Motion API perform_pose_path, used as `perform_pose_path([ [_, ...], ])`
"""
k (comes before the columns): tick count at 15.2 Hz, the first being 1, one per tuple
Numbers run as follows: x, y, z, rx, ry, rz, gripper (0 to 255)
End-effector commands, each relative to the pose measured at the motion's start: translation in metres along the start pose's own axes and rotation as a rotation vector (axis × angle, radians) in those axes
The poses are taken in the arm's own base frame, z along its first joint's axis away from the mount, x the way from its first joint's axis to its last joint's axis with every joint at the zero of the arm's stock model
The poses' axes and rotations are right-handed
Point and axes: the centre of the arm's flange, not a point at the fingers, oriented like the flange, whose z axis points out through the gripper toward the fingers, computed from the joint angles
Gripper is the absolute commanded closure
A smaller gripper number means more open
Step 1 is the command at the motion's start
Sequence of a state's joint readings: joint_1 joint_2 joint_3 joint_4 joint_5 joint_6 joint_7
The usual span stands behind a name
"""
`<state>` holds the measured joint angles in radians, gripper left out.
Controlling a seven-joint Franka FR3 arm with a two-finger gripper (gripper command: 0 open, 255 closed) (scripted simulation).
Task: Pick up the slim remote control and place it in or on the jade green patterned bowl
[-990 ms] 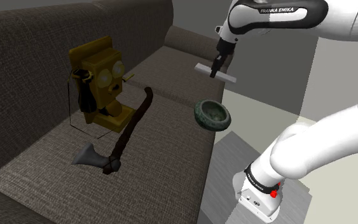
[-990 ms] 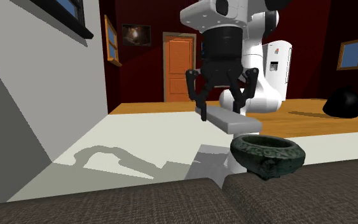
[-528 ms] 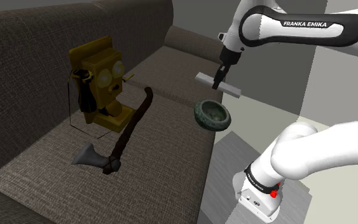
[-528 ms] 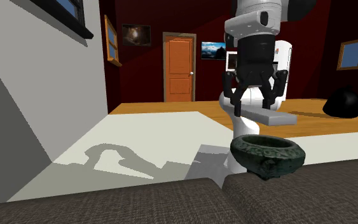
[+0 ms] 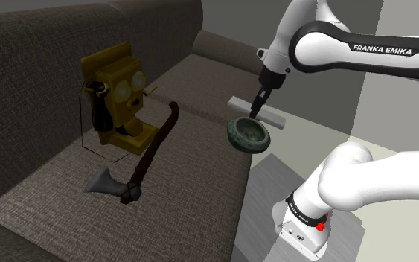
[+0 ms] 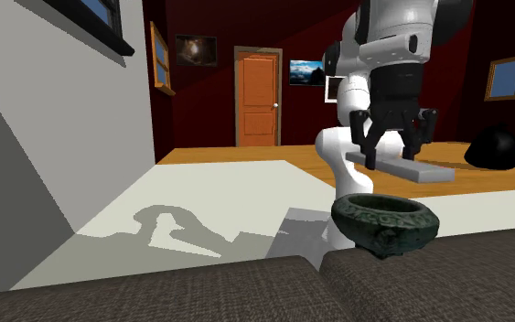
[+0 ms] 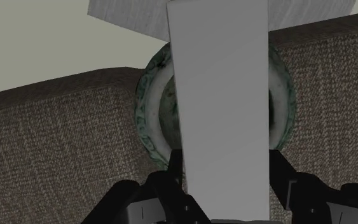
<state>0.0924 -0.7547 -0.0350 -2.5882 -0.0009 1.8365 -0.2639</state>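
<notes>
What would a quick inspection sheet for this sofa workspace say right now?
Surface: dark woven sofa seat, with the bowl near its edge.
Job's things: flat grey remote held above the green patterned bowl, not yet in it.
Clutter: yellow old-style telephone and an axe on the seat, apart from the bowl.
Pincer: pincer shut on the remote, over the bowl.
Cables: thin cord on the yellow telephone.
Surroundings: orange door, dark red walls, pale floor beside the sofa.

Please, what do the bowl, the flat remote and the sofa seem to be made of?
Bowl: probably glazed ceramic or stone, dark green, mottled, with relief pattern on the rim. Remote: drawn plain pale grey, smooth; material unclear. Sofa: coarse woven fabric, brown-grey, visible weave.
</notes>
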Motion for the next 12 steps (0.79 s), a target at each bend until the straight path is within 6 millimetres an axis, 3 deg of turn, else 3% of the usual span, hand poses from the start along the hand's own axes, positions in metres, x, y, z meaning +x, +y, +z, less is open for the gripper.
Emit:
perform_pose_path([
  [1,-0.002,-0.001,0.010,0.000,0.000,0.000,255],
  [10,-0.002,0.000,0.060,0.000,0.000,0.000,255],
  [12,-0.002,0.000,0.060,0.000,0.000,0.000,255],
])
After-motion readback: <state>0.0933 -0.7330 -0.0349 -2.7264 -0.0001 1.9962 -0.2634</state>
